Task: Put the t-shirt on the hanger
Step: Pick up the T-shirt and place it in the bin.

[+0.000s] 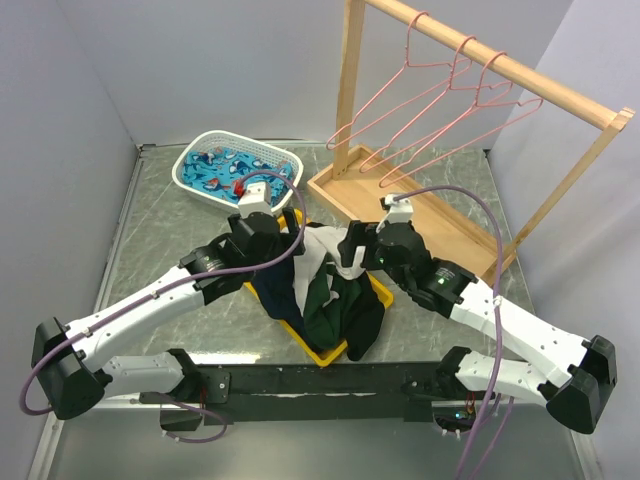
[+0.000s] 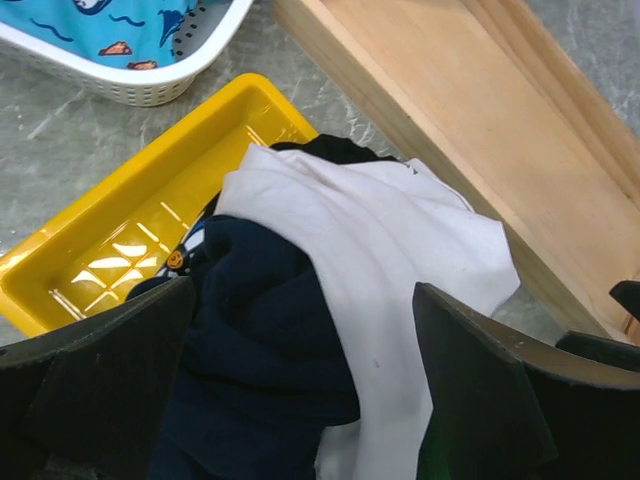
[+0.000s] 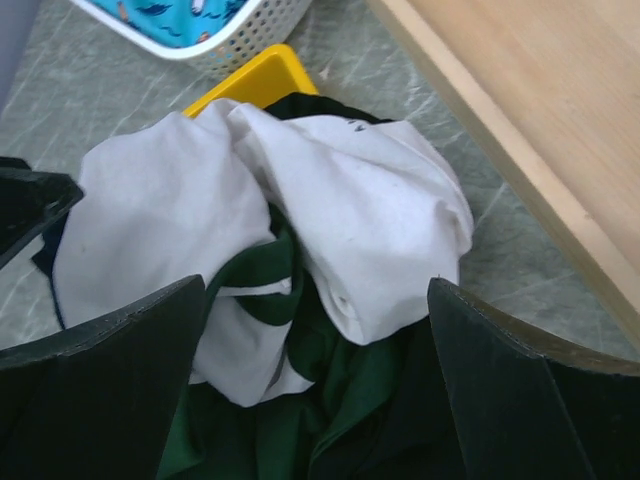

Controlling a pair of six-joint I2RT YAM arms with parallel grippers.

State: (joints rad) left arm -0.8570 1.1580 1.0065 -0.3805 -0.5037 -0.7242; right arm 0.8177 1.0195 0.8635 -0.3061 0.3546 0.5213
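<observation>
While only the overhead view shows the hanger [image 1: 395,105], the left gripper [image 2: 305,330] and right gripper [image 3: 318,300], both spread, straddle the t-shirt [image 3: 350,210] on the yellow tray [image 2: 110,250].

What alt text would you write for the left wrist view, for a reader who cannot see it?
A crumpled white t-shirt lies tangled with a dark navy garment, partly in a yellow tray. The left claw is open, a finger on either side of the pile. A white basket and a wooden base sit beyond.
</observation>
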